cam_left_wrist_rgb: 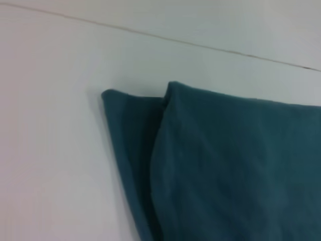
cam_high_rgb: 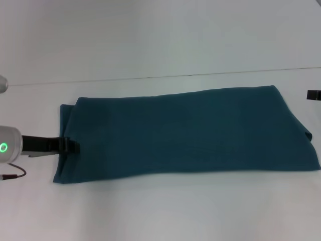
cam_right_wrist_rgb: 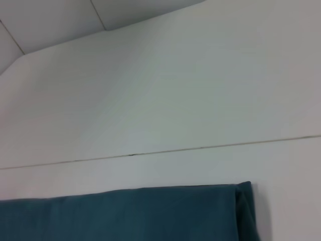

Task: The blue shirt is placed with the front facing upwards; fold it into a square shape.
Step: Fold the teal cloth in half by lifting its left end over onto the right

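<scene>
1. The dark teal-blue folded cotton shirt (cam_high_rgb: 185, 133) lies as a flat, low band across the middle of the white table (cam_high_rgb: 160, 211), from near its left side to the right edge of the head view.
2. Bare table runs in front of the shirt and behind it.
3. The left gripper (cam_high_rgb: 70, 145) sits at the shirt's left edge, occupying that side.
4. A dark tip of the right gripper (cam_high_rgb: 314, 94) shows beside the shirt's far right corner.

left arm (cam_high_rgb: 10, 145): silver-white cylinder | green ring light | black jaws | thin cable
</scene>
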Controlling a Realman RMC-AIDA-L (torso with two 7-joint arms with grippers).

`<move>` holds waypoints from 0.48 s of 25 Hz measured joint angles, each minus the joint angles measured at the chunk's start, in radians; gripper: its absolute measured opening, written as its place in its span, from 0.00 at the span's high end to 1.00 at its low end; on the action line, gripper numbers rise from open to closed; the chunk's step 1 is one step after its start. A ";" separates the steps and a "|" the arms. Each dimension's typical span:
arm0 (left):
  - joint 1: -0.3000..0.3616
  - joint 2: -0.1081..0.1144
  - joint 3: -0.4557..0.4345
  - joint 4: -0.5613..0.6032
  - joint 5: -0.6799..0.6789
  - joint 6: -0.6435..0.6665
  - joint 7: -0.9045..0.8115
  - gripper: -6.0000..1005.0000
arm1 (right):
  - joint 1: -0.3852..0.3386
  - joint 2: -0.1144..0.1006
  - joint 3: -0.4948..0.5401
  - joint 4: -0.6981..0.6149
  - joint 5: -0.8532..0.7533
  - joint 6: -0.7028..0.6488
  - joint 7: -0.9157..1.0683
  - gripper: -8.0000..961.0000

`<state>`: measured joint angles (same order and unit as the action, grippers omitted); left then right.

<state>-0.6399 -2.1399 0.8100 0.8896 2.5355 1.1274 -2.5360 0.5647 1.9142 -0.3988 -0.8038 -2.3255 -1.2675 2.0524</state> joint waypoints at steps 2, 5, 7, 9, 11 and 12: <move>0.005 0.000 -0.006 0.006 -0.001 0.000 0.000 0.73 | 0.000 0.000 0.000 0.000 0.000 -0.001 0.000 0.05; 0.015 -0.001 -0.023 0.027 -0.005 0.001 -0.001 0.76 | 0.000 0.000 -0.001 0.000 0.000 -0.001 0.000 0.05; 0.020 -0.004 -0.032 0.048 -0.006 0.010 -0.001 0.67 | 0.000 0.000 -0.002 0.000 0.001 -0.002 0.000 0.05; 0.022 -0.005 -0.040 0.065 -0.007 0.029 -0.001 0.58 | 0.001 0.000 -0.005 0.000 0.006 -0.003 0.000 0.05; 0.023 -0.005 -0.044 0.071 -0.008 0.057 0.000 0.42 | 0.001 0.000 -0.006 0.000 0.010 -0.003 0.000 0.05; 0.022 -0.006 -0.044 0.071 -0.008 0.066 0.001 0.34 | 0.001 0.000 -0.006 0.000 0.011 -0.003 0.000 0.05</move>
<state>-0.6178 -2.1456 0.7664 0.9610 2.5272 1.1937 -2.5346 0.5657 1.9142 -0.4048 -0.8038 -2.3150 -1.2706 2.0527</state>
